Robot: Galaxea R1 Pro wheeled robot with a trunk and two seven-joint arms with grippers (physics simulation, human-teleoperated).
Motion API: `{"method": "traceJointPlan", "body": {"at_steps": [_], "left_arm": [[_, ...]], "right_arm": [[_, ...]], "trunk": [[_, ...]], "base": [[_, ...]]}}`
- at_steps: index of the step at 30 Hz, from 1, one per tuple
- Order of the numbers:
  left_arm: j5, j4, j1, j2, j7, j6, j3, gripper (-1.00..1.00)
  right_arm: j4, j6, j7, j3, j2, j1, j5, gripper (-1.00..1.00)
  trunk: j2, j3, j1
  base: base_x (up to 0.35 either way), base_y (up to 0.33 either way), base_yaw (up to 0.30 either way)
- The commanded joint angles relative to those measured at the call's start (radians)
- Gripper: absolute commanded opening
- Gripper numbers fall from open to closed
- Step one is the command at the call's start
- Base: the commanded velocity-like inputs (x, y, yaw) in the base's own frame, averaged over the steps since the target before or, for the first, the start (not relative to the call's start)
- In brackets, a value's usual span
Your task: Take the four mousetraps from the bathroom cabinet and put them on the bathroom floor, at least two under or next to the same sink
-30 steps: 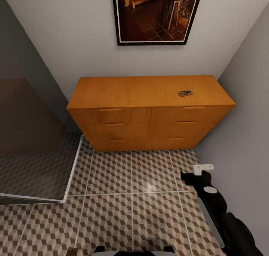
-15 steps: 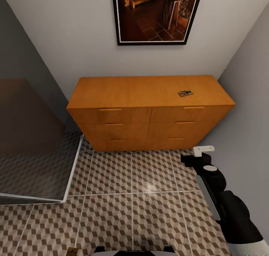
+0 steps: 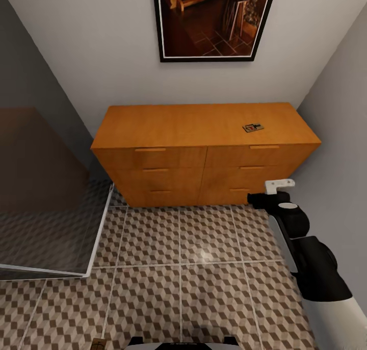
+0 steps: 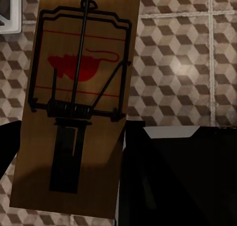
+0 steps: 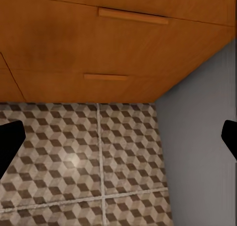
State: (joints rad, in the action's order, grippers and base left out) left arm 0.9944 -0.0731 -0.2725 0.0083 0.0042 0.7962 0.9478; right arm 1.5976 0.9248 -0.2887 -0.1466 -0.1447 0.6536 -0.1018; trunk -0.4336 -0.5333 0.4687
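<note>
One mousetrap (image 3: 253, 128) lies on the right part of the cabinet (image 3: 204, 151) top, small and dark. Another mousetrap (image 4: 79, 102), a brown plate with black wire and a red mouse print, stands close in the left wrist view above the bathroom floor (image 4: 173, 63); my left gripper seems shut on its lower end. A brown corner of that mousetrap (image 3: 99, 344) peeks in at the head view's bottom edge. My right gripper (image 3: 270, 192) hovers low in front of the cabinet's right drawers (image 5: 113, 43). It is open with nothing between its fingertips (image 5: 10, 137).
A smoky glass shower panel (image 3: 46, 212) with a white frame stands at the left. A grey wall (image 3: 336, 176) closes in tight on the right of my right arm. A framed picture (image 3: 214, 18) hangs above the cabinet. Patterned floor tiles (image 3: 178, 248) spread in front.
My right arm has reached forward, its gripper travelling from mid-floor to just in front of the cabinet's lower right drawers. The cabinet, trap and camera have stayed put.
</note>
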Motion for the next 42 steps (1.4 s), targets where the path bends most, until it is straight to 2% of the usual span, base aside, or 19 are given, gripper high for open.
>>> {"method": "traceJointPlan", "body": {"at_steps": [1, 8, 24, 33, 38, 42], "left_arm": [[0.001, -0.002, -0.001, -0.001, 0.003, 0.003, 0.008, -1.0], [0.0, -0.002, -0.001, -0.001, 0.003, 0.003, 0.008, -1.0], [-0.002, -0.002, -0.001, -0.009, 0.003, 0.003, 0.008, -1.0], [-0.002, -0.002, -0.001, -0.01, 0.003, 0.003, 0.008, -1.0], [-0.002, -0.002, -0.001, -0.01, 0.003, 0.003, 0.008, -1.0], [-0.002, -0.002, -0.001, -0.01, 0.003, 0.003, 0.008, -1.0]], "right_arm": [[0.001, 0.014, -0.01, -0.002, -0.001, 0.008, -0.011, 1.0], [0.001, 0.053, -0.01, -0.002, -0.001, 0.07, -0.012, 1.0], [-0.006, 0.064, -0.012, -0.002, 0.0, 0.176, -0.012, 1.0], [-0.059, 0.066, -0.013, -0.002, 0.003, 0.303, -0.012, 1.0], [-0.091, 0.066, -0.013, -0.002, 0.006, 0.348, -0.012, 1.0], [-0.098, 0.066, -0.014, -0.002, 0.007, 0.361, -0.012, 1.0]], "trunk": [[-0.001, -0.001, 0.0], [-0.001, -0.001, 0.0], [-0.001, -0.001, 0.0], [-0.001, -0.001, 0.0], [-0.001, -0.001, 0.0], [-0.001, -0.001, 0.0]], "base": [[0.0, 0.0, 0.0], [0.0, 0.0, 0.0], [0.0, 0.0, 0.0], [0.0, 0.0, 0.0], [0.0, 0.0, 0.0], [-0.002, 0.0, 0.0]]}}
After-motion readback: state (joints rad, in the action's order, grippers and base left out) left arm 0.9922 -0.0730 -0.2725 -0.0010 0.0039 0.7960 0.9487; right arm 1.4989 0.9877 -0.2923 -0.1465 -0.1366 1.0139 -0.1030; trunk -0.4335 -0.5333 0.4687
